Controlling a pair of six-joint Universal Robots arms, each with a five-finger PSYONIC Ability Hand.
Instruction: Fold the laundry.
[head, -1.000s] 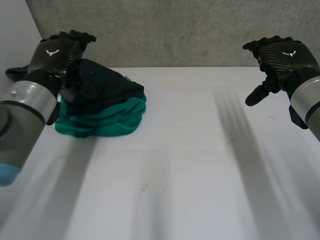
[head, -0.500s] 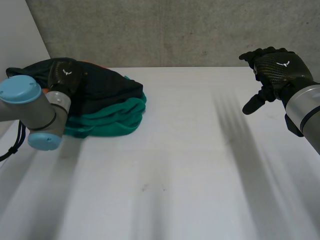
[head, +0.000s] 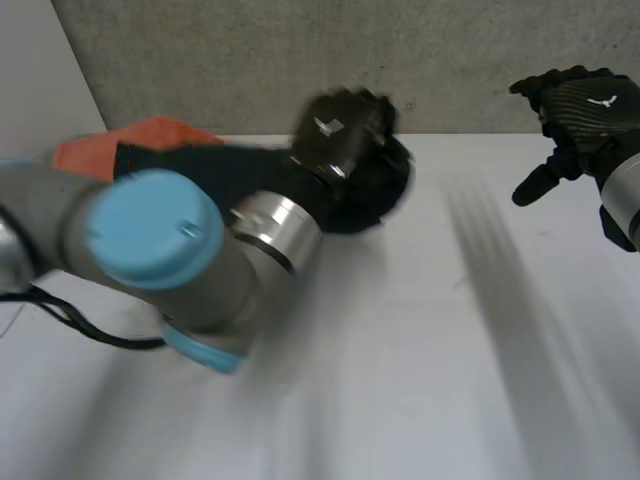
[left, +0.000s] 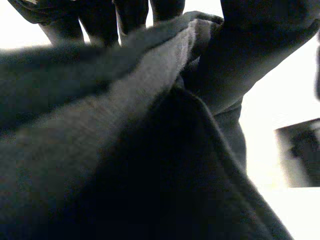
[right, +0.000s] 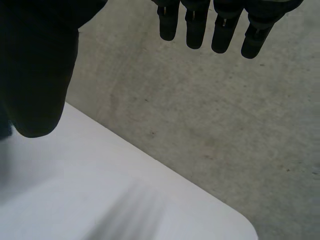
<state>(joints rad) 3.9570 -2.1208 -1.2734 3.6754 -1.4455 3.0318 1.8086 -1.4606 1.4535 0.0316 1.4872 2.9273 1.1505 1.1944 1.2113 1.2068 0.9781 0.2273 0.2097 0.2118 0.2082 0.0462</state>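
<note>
Judging by how things lie, we put the folding at its very start: nothing on the white table (head: 430, 380) is spread flat, let alone creased or stacked. Our left hand (head: 342, 140) is over the table's far middle, close to the edge that meets the grey concrete wall (head: 250, 60). It is clamped on a dark, near-black soft cloth garment (head: 200, 168). In the left wrist view the thumb and fingers curl round a bunched fold of that cloth, which hangs thick and crumpled under the palm. From the hand the garment trails back toward the table's far left corner, where a bright orange piece of cloth (head: 150, 132) shows just behind it. We cannot tell whether the two touch, or whether the dark garment is fully off the table.

Our right hand (head: 585, 105) is raised over the table's far right side with its fingers straight and apart, thumb out, holding nothing. In the right wrist view they point past the table's far corner toward the wall.

As we read it, one garment has only been picked out. Left to do: lay it flat mid-table, bring the right hand to a free edge, make the folds, set it aside, then do the same with the orange piece
</note>
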